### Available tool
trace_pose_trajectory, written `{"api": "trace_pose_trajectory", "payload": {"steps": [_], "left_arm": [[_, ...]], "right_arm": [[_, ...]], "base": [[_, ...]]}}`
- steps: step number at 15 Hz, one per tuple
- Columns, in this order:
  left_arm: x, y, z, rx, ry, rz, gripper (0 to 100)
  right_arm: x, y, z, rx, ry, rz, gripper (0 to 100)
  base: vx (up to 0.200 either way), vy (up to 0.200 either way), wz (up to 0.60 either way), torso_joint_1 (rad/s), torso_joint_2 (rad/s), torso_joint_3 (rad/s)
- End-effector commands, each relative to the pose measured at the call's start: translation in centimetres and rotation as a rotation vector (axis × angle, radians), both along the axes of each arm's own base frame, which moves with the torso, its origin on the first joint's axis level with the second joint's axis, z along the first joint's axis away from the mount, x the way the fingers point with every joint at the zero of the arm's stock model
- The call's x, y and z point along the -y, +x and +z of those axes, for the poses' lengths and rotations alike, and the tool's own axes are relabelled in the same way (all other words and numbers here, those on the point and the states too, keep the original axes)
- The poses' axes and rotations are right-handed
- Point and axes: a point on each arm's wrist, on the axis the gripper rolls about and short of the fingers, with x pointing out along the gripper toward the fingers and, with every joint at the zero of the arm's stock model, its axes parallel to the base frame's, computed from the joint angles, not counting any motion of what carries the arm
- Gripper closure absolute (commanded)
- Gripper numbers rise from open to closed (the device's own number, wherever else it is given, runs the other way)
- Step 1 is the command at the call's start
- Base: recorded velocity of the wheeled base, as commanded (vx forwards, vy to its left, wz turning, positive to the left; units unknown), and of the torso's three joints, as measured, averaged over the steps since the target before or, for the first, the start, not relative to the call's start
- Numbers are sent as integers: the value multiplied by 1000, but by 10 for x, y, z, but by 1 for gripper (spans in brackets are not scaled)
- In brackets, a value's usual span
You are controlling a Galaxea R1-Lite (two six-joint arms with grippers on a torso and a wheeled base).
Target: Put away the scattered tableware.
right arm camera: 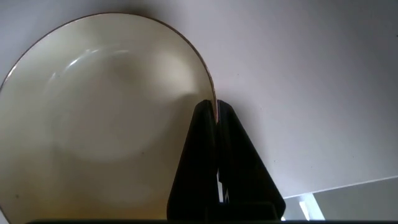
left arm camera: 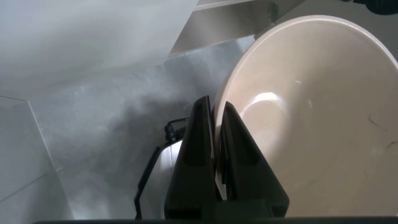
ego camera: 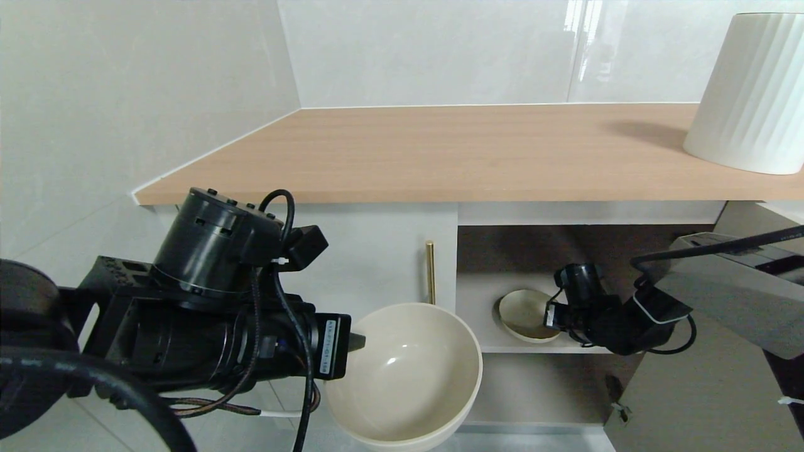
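A large cream bowl (ego camera: 408, 376) hangs in the air in front of the lower cabinet, held by its rim in my left gripper (ego camera: 357, 342). In the left wrist view the two dark fingers (left arm camera: 205, 140) pinch the edge of the bowl (left arm camera: 317, 118). Inside the open cabinet, a cream plate (ego camera: 526, 314) lies on the white shelf (ego camera: 477, 301). My right gripper (ego camera: 553, 314) is shut on the plate's rim, and the right wrist view shows the plate (right arm camera: 99, 112) clamped at its edge by the gripper (right arm camera: 216, 115).
A wooden countertop (ego camera: 452, 150) runs above the cabinet, with a white ribbed bin (ego camera: 754, 94) at its right end. A closed cabinet door with a gold handle (ego camera: 430, 271) stands left of the open compartment. The open door (ego camera: 735, 289) juts out on the right.
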Motion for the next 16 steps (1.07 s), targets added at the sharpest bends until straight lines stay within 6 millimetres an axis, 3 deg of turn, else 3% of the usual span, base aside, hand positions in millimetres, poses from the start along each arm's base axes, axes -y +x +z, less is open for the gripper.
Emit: {"api": "trace_pose_trajectory", "payload": {"steps": [1, 2, 3, 9, 11, 16], "left_arm": [[0, 0, -1, -2, 1, 0, 100], [0, 0, 0, 1, -1, 0, 100], [0, 0, 0, 1, -1, 0, 100], [0, 0, 0, 1, 0, -1, 100], [0, 1, -1, -2, 3, -1, 100], [28, 19, -41, -20, 108, -25, 100]], "right_arm": [[0, 0, 1, 5, 2, 0, 100], [0, 2, 3, 23, 6, -2, 100], [0, 2, 2, 23, 5, -1, 0], [0, 3, 6, 64, 18, -6, 0], [0, -2, 16, 74, 23, -6, 0], [-11, -96, 116, 107, 65, 263, 0]], "base": [[0, 0, 0, 0, 0, 0], [0, 0, 0, 0, 0, 0], [0, 0, 0, 0, 0, 0], [0, 0, 0, 0, 0, 0], [0, 0, 0, 0, 0, 0], [0, 0, 0, 0, 0, 0]]}}
